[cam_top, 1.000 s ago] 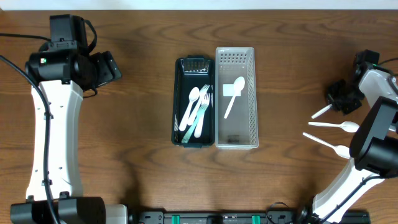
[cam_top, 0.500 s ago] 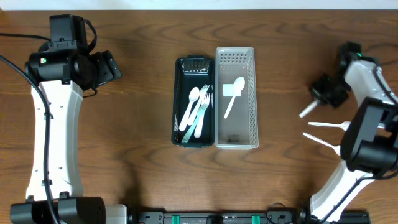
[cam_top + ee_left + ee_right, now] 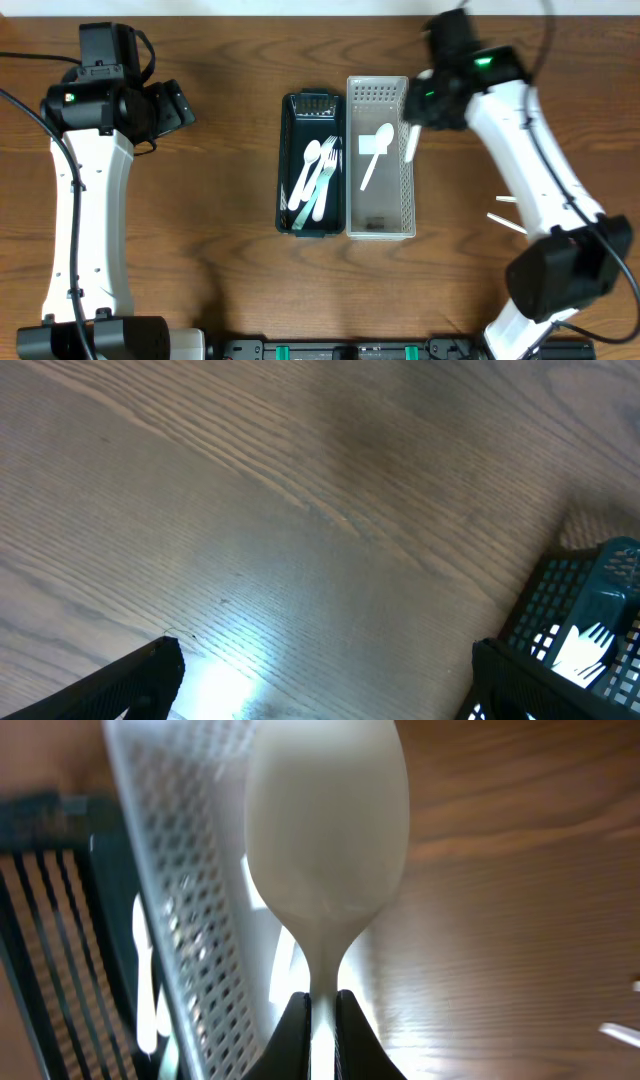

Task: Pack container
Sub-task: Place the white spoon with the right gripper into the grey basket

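The right arm (image 3: 520, 150) is stretched far across the table (image 3: 220, 250), reaching up and over from the near right corner so that its wrist ends at the far end of the white basket (image 3: 378, 92). The right gripper (image 3: 321, 1015) is clamped on the thin handle of a white spoon (image 3: 325, 820), with the bowl pointing away from the fingers. From overhead the spoon hangs along the basket's right wall, about over the rim; I can't tell whether it touches the plastic. In the wrist view its bowl sits across that perforated wall, with bare wood to the right of it. Another spoon (image 3: 376, 150) already lies inside the basket. Pressed against the basket's left side is a dark tray (image 3: 312, 103) holding a small spoon (image 3: 308, 165) and a couple of forks (image 3: 325, 175). Two loose spoons (image 3: 505, 222) lie on the wood well to the right, partly hidden under the arm. The left arm (image 3: 85, 210) stands along the left edge of the table, bent at the top. The left gripper (image 3: 182, 108) is turned toward the tray but well apart from it, fingers spread wide with only tabletop between them.
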You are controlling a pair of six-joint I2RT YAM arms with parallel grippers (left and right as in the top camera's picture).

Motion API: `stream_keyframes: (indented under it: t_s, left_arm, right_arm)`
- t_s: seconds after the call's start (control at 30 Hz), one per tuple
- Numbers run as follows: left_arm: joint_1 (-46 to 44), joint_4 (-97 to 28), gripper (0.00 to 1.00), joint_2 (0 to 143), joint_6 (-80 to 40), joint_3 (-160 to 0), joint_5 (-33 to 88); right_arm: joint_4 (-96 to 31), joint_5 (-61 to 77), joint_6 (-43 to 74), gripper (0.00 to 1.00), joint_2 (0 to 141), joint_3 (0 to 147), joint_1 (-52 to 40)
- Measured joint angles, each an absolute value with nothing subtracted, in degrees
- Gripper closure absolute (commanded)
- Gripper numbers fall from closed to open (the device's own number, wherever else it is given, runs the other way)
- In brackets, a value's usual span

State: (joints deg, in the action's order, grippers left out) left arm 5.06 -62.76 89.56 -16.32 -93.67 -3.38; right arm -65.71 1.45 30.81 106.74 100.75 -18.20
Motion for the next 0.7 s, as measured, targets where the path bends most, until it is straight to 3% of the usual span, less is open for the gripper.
stream_keyframes:
  t_s: [0.37, 0.43, 0.53, 0.7]
  left_arm:
    - [5.1, -62.8, 0.06, 89.5, -16.3, -93.7, -3.4]
    - [5.1, -62.8, 0.06, 89.6, -16.3, -93.7, -3.4]
    - [5.1, -62.8, 0.06, 89.6, -16.3, -93.7, -3.4]
    - [5.1, -62.8, 0.06, 89.6, -16.3, -93.7, -3.4]
  right_arm:
    - [-64.7, -0.8, 31.1, 0.96, 119.3, 100.2, -24.6]
    - [-64.7, -0.9, 31.1, 0.94, 122.0, 100.0, -24.6]
    - [-64.4, -1.0, 31.1, 0.82, 124.7, 99.4, -24.6]
    - [-63.2, -1.0, 30.9, 0.76, 125.2, 99.3, -24.6]
